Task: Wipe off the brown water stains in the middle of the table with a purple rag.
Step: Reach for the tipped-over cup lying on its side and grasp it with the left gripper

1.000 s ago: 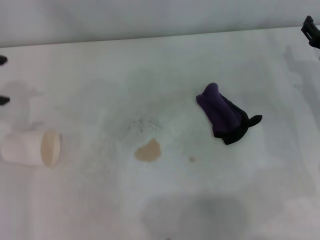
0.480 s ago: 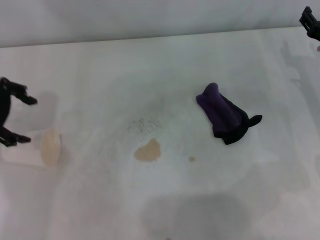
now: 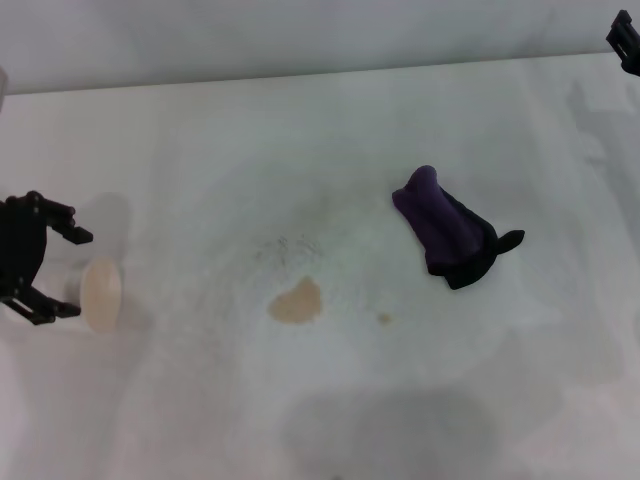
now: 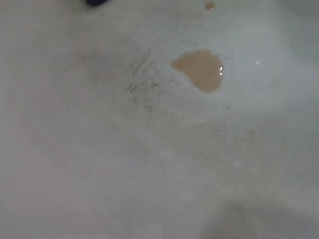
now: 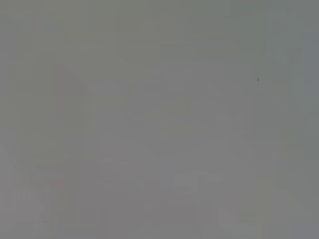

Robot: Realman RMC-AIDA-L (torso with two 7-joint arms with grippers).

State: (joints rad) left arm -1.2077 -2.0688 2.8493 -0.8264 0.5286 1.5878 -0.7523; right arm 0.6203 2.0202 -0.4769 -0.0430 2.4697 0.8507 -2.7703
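While the purple rag [image 3: 452,233] lies untouched on the table [image 3: 330,120], wiping has not begun. Left gripper [image 3: 62,274]: jaws spread wide, holding nothing, bracketing the open end of a white paper cup [image 3: 98,295] lying on its side. Brown water stains [image 3: 296,301] sit well clear of those jaws toward the table's middle, wet and unwiped; the rag lies beyond them, farther still. Right gripper [image 3: 624,44]: at the far right edge, well apart from the rag, fingers open. Judgement: the current step looks like clearing the cup or approaching. The next move requires closing on the cup.

R gripper [image 3: 626,42] mostly off-frame.
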